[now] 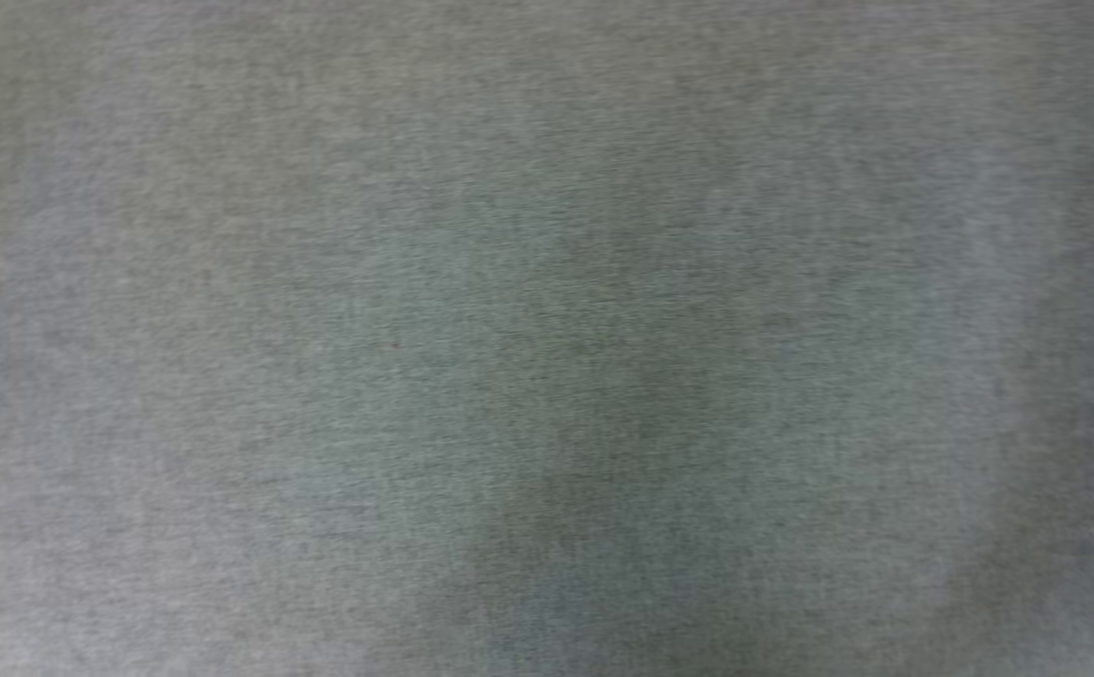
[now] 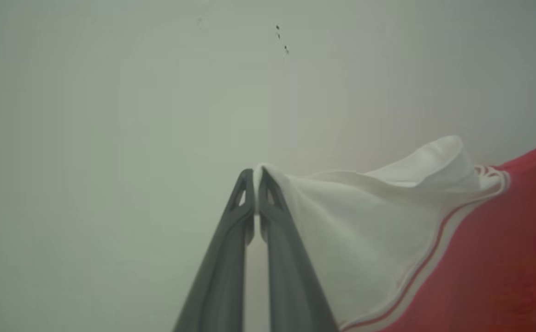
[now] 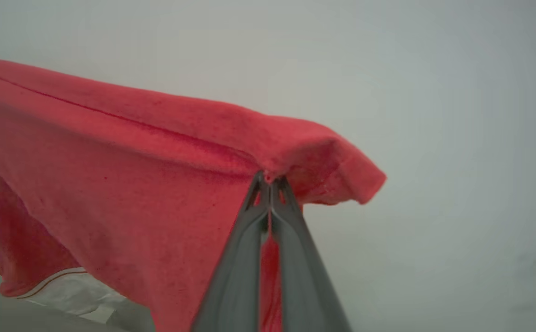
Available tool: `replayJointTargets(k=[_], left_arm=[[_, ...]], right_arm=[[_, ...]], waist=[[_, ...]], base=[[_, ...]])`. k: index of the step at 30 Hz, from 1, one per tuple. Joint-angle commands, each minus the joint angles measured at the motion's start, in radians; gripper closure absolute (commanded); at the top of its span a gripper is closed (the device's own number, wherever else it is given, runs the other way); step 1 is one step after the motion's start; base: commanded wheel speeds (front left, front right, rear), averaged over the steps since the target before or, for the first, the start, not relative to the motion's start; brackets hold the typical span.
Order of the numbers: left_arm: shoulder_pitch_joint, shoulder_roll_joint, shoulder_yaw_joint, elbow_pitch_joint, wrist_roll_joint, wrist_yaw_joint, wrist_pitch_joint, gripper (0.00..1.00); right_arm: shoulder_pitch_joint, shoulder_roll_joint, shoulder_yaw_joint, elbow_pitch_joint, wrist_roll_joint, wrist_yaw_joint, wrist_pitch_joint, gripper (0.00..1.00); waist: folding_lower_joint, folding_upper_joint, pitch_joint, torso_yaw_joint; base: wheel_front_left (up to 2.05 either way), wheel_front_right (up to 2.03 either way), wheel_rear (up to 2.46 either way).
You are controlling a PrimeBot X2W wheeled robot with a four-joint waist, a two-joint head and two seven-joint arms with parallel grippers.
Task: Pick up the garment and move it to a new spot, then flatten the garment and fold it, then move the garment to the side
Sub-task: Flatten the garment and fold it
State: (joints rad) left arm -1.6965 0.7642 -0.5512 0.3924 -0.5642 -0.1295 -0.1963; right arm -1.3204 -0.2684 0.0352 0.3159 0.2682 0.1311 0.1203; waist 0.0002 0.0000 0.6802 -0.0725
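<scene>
so the shirt point(image 3: 111, 161) hangs strung out, left gripper point(image 2: 255, 177) pinched shut on its white sleeve point(image 2: 364, 216), right gripper point(image 3: 270, 180) pinched shut on a red edge, long axis running from one gripper to the other

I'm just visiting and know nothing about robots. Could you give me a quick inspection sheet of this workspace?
Surface: grey surface, plain and blurred.
Job's things: red garment with a white sleeve, held by both end effectors.
Clutter: nothing seen.
End effectors: left end effector shut on the white sleeve's edge; right end effector shut on a red edge.
Cables: nothing seen.
Surroundings: pale background with a few dark specks.
</scene>
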Motion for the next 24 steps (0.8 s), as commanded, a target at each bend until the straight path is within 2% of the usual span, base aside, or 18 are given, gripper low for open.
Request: replayJointTargets(k=[1,4,7,14,21,24], left_arm=[[0.041,-0.006,-0.013,0.002,-0.01,0.0,-0.011,1.0],[0.164,-0.019,-0.037,-0.008,-0.039,0.0,-0.04,1.0],[0.313,-0.047,-0.053,-0.034,-0.066,0.018,-0.055,1.0],[0.677,-0.073,-0.07,-0.149,-0.088,0.101,-0.069,1.0],[1.034,-0.055,-0.077,-0.276,-0.123,0.176,-0.07,1.0],[1.169,-0.04,-0.104,-0.31,-0.153,0.191,-0.062,1.0]], right_arm=[[0.032,0.002,0.02,0.008,0.0,-0.001,-0.015,1.0],[0.108,-0.048,0.104,0.031,-0.008,-0.001,-0.061,1.0],[0.187,-0.059,0.137,0.055,0.02,-0.001,-0.107,1.0],[0.394,-0.112,0.212,0.073,0.072,-0.001,-0.16,1.0],[0.629,-0.155,0.261,0.063,0.149,-0.001,-0.173,1.0],[0.738,-0.173,0.272,0.059,0.191,-0.001,-0.182,1.0]], waist=[[-0.0002,0.0,-0.001,0.014],[-0.0002,0.0,-0.023,0.036],[-0.0002,0.0,-0.058,0.056],[-0.0002,0.0,-0.176,0.098],[-0.0002,0.0,-0.308,0.136],[-0.0002,0.0,-0.372,0.151]], base=[[0.0,0.0,0.0],[0.0,0.0,0.0],[0.0,0.0,0.0],[0.0,0.0,0.0],[0.0,0.0,0.0],[0.0,0.0,0.0]])
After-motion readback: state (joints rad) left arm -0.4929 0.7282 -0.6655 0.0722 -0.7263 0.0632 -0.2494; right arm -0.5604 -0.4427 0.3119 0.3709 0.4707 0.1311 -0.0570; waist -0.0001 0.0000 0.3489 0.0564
